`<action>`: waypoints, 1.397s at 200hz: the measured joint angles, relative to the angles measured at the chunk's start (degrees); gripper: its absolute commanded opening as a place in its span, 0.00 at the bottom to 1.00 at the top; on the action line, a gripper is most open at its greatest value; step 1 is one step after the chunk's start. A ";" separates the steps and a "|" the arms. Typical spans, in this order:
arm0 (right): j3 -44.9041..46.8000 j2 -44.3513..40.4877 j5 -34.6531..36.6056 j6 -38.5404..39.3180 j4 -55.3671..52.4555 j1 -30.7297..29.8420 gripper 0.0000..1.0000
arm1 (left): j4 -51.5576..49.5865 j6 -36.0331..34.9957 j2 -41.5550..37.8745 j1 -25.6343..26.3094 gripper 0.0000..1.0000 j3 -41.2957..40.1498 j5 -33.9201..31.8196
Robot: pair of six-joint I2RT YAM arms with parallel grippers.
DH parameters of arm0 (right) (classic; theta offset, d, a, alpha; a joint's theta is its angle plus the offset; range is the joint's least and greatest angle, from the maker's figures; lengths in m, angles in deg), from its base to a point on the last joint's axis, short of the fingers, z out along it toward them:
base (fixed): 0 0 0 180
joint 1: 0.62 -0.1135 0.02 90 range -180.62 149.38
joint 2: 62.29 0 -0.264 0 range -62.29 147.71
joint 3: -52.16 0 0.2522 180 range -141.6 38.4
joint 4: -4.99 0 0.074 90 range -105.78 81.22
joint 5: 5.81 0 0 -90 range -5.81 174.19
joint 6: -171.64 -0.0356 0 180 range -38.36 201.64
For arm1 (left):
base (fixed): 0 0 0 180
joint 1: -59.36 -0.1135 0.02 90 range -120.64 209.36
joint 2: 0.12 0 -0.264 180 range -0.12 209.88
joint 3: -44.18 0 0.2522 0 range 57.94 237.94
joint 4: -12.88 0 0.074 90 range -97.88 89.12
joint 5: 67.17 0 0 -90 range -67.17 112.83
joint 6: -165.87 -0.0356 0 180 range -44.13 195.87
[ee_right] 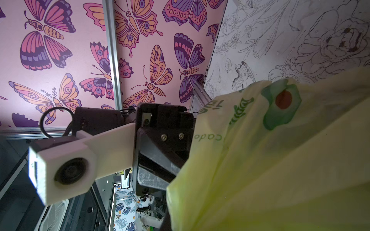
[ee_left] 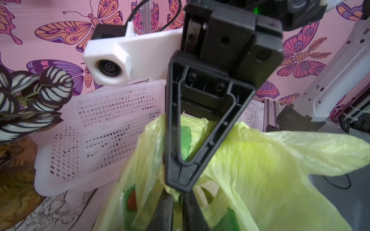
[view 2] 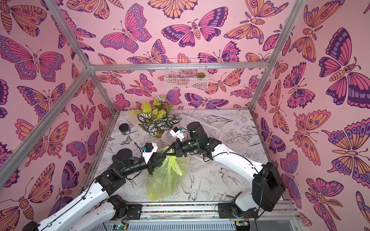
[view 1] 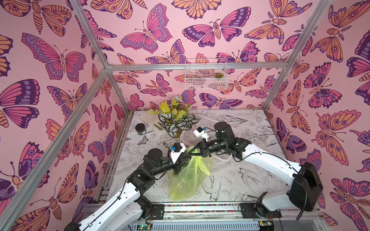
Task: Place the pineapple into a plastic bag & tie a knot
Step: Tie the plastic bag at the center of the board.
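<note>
Left wrist view: left pincer (ee_left: pixel 178 202) and right pincer (ee_left: pixel 178 185) each clamped on the plastic bag (ee_left: pixel 260 170); opposed pulling may tear the thin film.

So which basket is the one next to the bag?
The perforated plastic basket on the table, just behind the bag. The wire basket hangs on the back wall, holding a small succulent.
</note>
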 measured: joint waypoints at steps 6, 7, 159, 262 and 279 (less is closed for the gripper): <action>0.00 0.00 -0.02 0.00 -0.02 0.00 0.00 | -0.07 -0.11 0.00 -0.04 0.00 0.00 -0.07; 0.00 0.00 -0.02 0.00 -0.02 0.00 0.00 | -0.04 -0.24 0.00 -0.04 0.00 0.00 -0.07; -10.43 -18.51 23.63 18.08 -43.30 0.35 0.75 | -3.41 -0.55 -0.68 0.02 0.00 1.75 -4.33; -9.25 -11.34 21.29 19.91 -43.63 -3.63 0.28 | -7.15 -0.61 -2.29 0.02 0.00 2.93 -4.70; -9.03 -10.97 20.74 19.50 -42.84 -3.63 0.04 | -7.89 -0.63 -2.47 0.02 0.00 3.21 -4.81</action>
